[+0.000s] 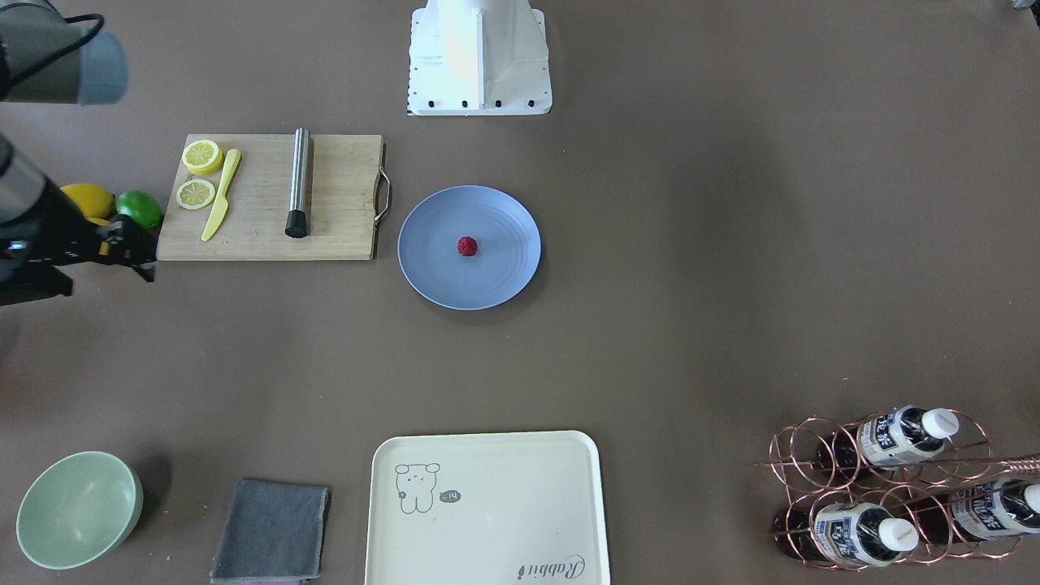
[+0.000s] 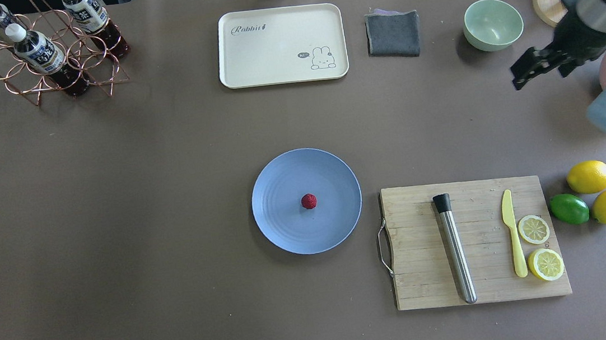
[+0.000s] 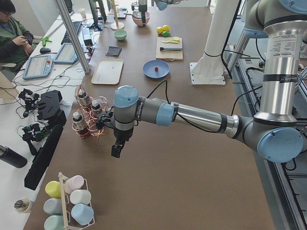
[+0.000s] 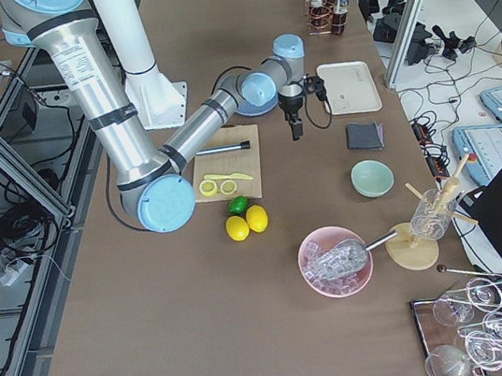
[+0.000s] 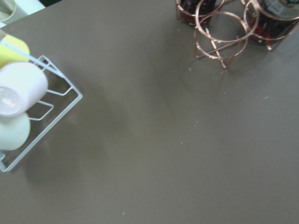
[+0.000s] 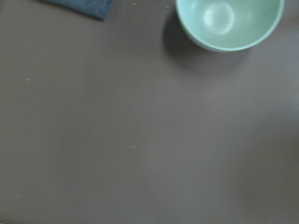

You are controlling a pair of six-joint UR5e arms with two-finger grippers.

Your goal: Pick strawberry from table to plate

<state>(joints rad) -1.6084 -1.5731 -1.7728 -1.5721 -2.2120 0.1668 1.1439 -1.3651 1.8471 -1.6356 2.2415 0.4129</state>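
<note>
The strawberry [image 2: 309, 201] is a small dark-red berry lying at the centre of the light-blue plate [image 2: 286, 222], mid-table [image 2: 169, 178]; it shows again as the strawberry [image 1: 467, 246] on the plate [image 1: 435, 244]. My right gripper [image 2: 543, 68] hangs open and empty over the table's far right, next to the green bowl [image 2: 492, 24], well away from the plate. It appears at the left edge of the front view as the right gripper [image 1: 146, 256]. My left gripper [image 3: 116, 152] hovers near the bottle rack; I cannot tell whether it is open or shut.
A wooden cutting board [image 2: 476, 242] right of the plate carries a steel muddler [image 2: 455, 250], a yellow knife and lemon slices; lemons and a lime [image 2: 569, 208] lie beside it. A cream tray [image 2: 281, 45], grey cloth [image 2: 393, 34] and bottle rack [image 2: 51, 50] line the far edge.
</note>
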